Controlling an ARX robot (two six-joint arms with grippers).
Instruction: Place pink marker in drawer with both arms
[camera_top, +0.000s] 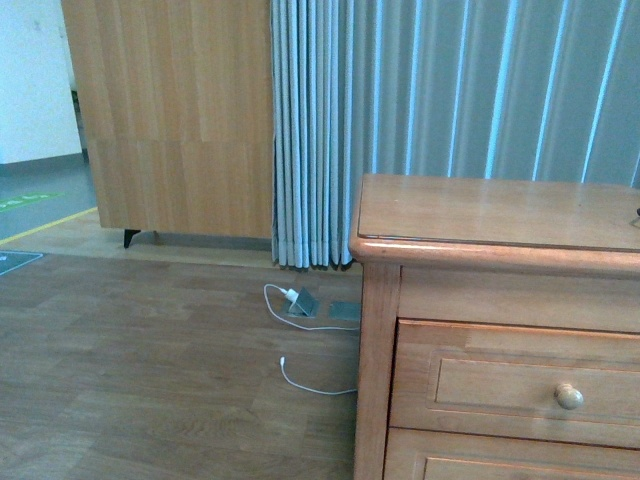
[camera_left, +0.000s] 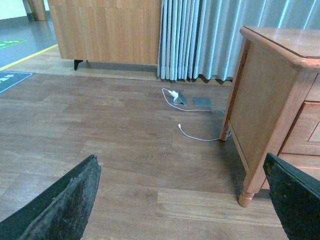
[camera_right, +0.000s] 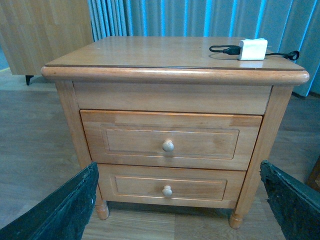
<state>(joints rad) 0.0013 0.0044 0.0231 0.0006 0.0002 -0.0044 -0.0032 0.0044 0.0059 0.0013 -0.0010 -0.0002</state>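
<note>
Facing the shut drawer (camera_right: 170, 140) squarely, the right gripper (camera_right: 175, 210) hangs wide open and empty, nearer than the left gripper (camera_left: 185, 205), likewise open; no marker shows.

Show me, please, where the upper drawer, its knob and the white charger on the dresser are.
Upper drawer (camera_right: 135, 140): right wrist view, on its raised front panel.
Knob (camera_right: 168, 146): right wrist view, on the round knob's face.
White charger (camera_right: 252, 49): right wrist view, on its white body.
</note>
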